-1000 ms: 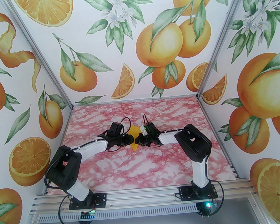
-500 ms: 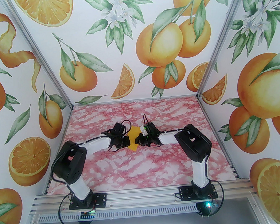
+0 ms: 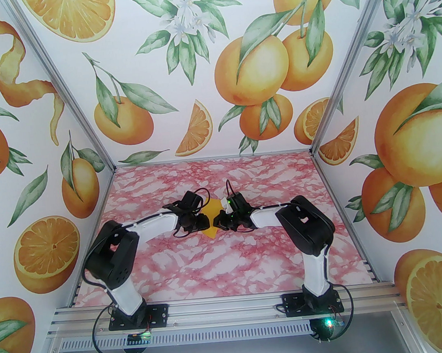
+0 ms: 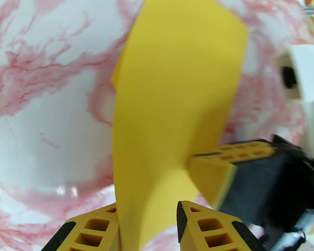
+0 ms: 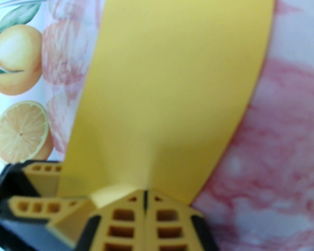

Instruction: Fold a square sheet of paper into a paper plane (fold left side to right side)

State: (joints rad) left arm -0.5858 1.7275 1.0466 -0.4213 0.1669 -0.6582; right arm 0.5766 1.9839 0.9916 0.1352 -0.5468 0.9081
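The square sheet of paper (image 3: 210,210) is plain yellow and stands lifted off the table between the two grippers. In the left wrist view the square sheet of paper (image 4: 171,85) curves upward, and a second layer peeks out at its left edge. My right gripper (image 5: 144,192) is shut on the sheet's (image 5: 171,85) lower edge, and the right gripper's fingers (image 4: 215,159) pinch it from the right. My left gripper (image 4: 148,208) is open around the near edge; the paper leans on its left finger with a gap to the right finger. A paper plane is out of view.
The pink marbled table (image 3: 228,263) has free room in front of and behind the grippers. Walls printed with oranges (image 3: 250,69) close in the back and both sides. The left gripper (image 3: 206,222) and right gripper (image 3: 218,222) nearly touch at mid-table.
The left arm swung its elbow to the right and its wrist turned. Its jaws closed on the paper, then parted again. The right arm and its grip stayed put.
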